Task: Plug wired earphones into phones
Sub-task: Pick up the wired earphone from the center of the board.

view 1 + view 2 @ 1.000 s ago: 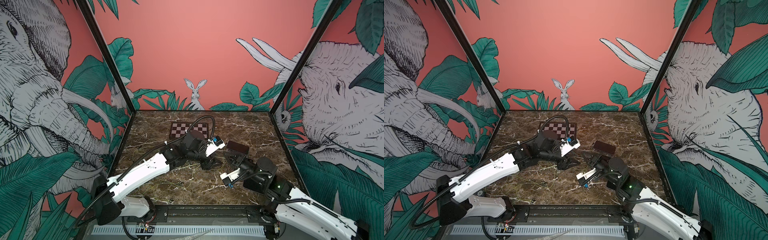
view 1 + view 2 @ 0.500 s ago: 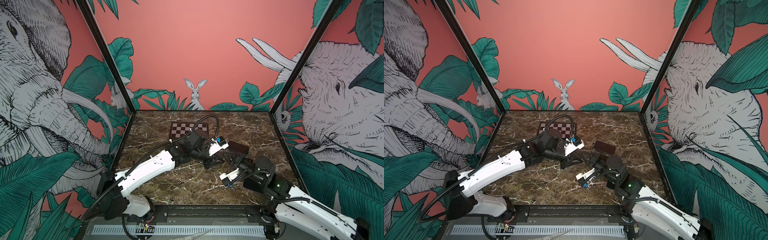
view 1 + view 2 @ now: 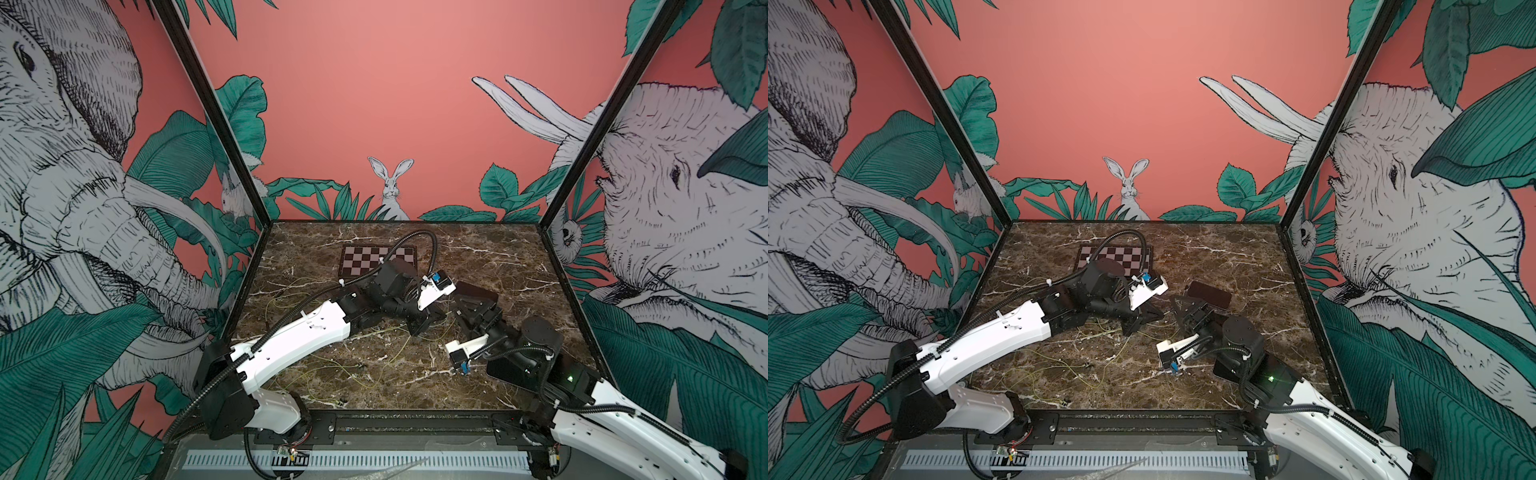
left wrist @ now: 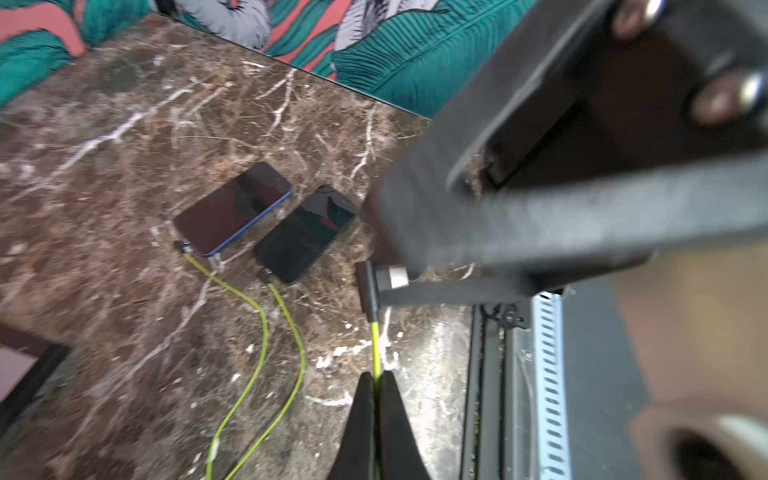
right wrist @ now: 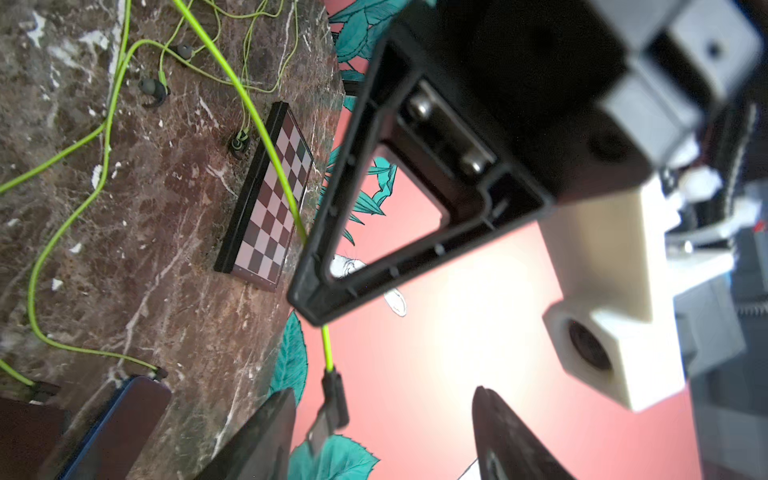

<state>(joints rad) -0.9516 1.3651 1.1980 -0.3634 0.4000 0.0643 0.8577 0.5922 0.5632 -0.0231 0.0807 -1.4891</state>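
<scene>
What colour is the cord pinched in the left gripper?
Yellow-green cord, clearest in the left wrist view.

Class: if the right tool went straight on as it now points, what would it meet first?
Probably the earphone plug, between the open jaws of the right tool; beyond it, the left tool pinching the cord. Depth is uncertain.

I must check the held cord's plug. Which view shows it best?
Left wrist view: the plug, metal tip included, is clear beyond the left gripper pinching its cord. Right wrist view blurs it; in both top views it is too small.
</scene>
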